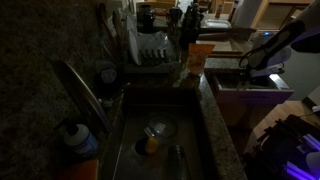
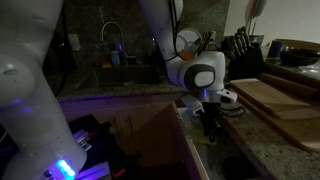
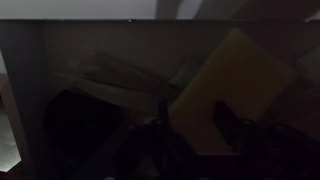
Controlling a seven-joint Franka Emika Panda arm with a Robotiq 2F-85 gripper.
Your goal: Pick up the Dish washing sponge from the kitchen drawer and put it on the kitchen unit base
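Note:
The scene is very dark. In the wrist view the pale yellowish dish washing sponge lies tilted in the kitchen drawer, right of centre. My gripper is open just above it, with the right finger over the sponge's lower part and the left finger beside its edge. In both exterior views the gripper points down into the open drawer. The kitchen unit base shows as dark speckled stone with a tan wooden slab.
Pale long items lie in the drawer left of the sponge. A steel sink with a faucet, a dish rack and an orange carton stand by the kitchen unit base. A knife block stands behind the slab.

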